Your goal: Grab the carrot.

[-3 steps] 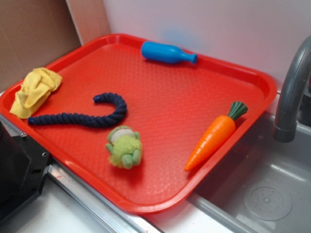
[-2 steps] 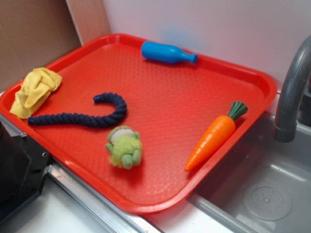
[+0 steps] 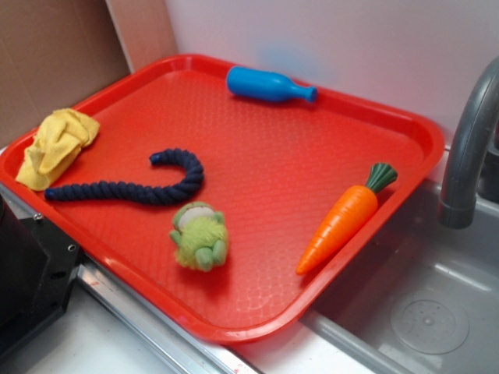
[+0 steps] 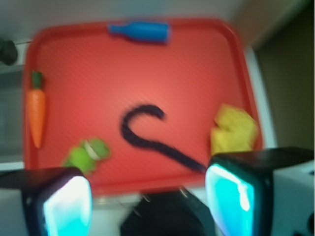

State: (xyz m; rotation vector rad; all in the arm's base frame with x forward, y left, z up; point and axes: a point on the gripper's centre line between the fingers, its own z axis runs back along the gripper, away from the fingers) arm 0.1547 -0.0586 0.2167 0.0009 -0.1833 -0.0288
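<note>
Exterior view: carrot (image 3: 341, 222) lies free on tray (image 3: 281, 164), right side. Likely light, stiff, slippery; grasp mid-body. Tool (image 4: 147, 196) released, empty.

Two chunky fingers (image 4: 66, 201) on the hand (image 4: 147, 199), seen blurred from the wrist view. Black casings with rounded corners. Inner pads glowing pale cyan to white. Whitish-grey blocks on the outer sides. Dark, angular black body low between them, out of focus. In the exterior view, a black boxy part (image 3: 31, 269) at the lower left, flat-faced, with two small silver screws along its edge. No cables or markings discernible.
</note>
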